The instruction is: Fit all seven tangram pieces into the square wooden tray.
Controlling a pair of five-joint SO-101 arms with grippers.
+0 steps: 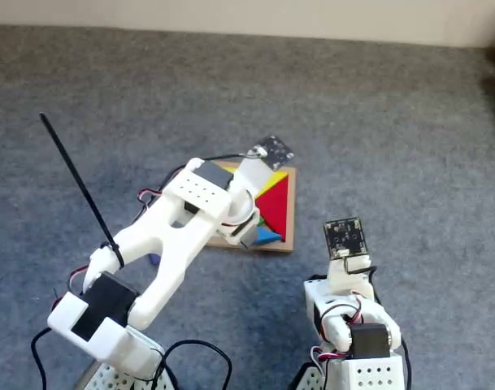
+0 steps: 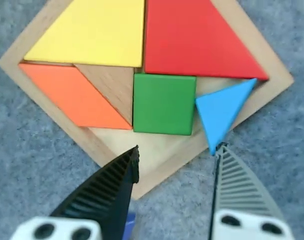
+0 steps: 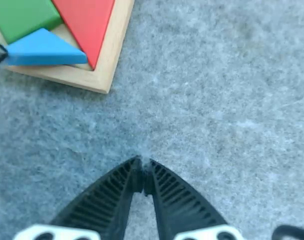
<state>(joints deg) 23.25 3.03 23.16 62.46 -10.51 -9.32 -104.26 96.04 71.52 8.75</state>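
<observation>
The left end effector (image 2: 177, 150) hangs with its fingers apart over a corner of the wooden tray (image 2: 161, 167). Beside the green square (image 2: 164, 102), the blue triangle (image 2: 221, 112) seems to lie askew across the rim. The right end effector (image 3: 143, 165) is pressed together above the grey carpet (image 3: 231, 90).

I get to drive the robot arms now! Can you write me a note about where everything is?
Left gripper: open, above the tray's corner.
Right gripper: shut, over the carpet beside the tray.
Done: yellow triangle, red triangle, orange parallelogram and green square lie flat in the tray.
Left: blue triangle sits crooked, its tip over the rim. It probably needs straightening, then two more pieces to fit.
</observation>
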